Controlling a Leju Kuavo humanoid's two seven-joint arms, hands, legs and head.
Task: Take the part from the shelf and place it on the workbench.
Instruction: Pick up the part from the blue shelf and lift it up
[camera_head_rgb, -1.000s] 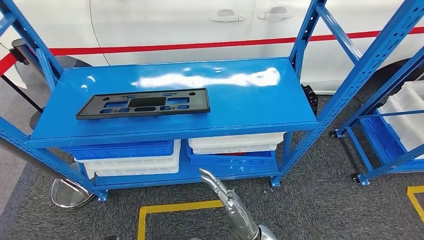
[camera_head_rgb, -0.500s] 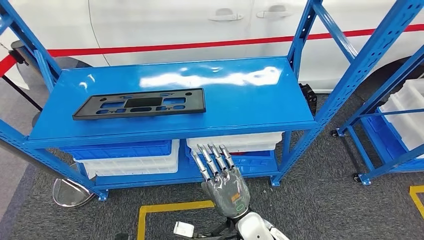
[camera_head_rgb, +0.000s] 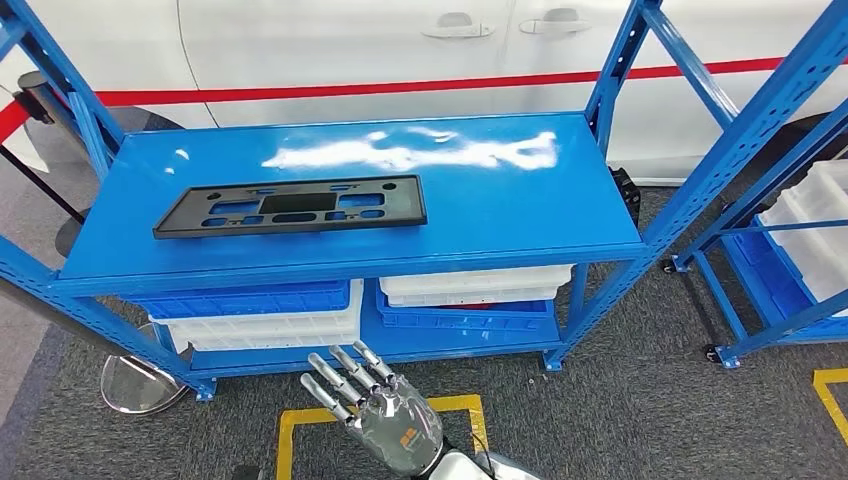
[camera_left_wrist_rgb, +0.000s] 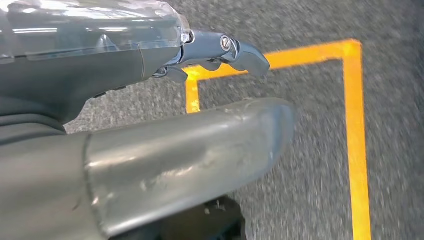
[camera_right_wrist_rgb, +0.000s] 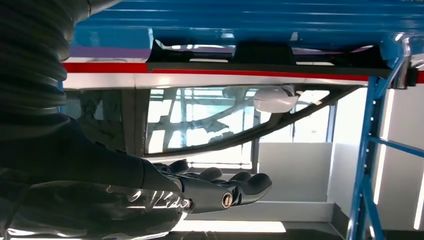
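The part (camera_head_rgb: 292, 206) is a long flat black plastic frame with several cut-outs. It lies on the left half of the blue shelf top (camera_head_rgb: 500, 200). My right hand (camera_head_rgb: 375, 410) is low in the head view, in front of the shelf and well below the part, fingers spread and holding nothing. The right wrist view shows this hand (camera_right_wrist_rgb: 200, 192) with straight fingers and the part (camera_right_wrist_rgb: 265, 55) edge-on on the shelf beyond it. In the left wrist view my left hand (camera_left_wrist_rgb: 150, 150) hangs over the carpet, its fingers stretched out and holding nothing.
Blue and white bins (camera_head_rgb: 260, 315) (camera_head_rgb: 470, 290) sit on the lower shelf level. A white car (camera_head_rgb: 350, 50) stands behind a red barrier belt. A second blue rack with white bins (camera_head_rgb: 810, 230) is at the right. Yellow tape (camera_head_rgb: 290, 430) marks the grey carpet.
My right hand rose in front of the lower shelf, then dropped and moved left, its fingers spreading. The part has not moved on the shelf.
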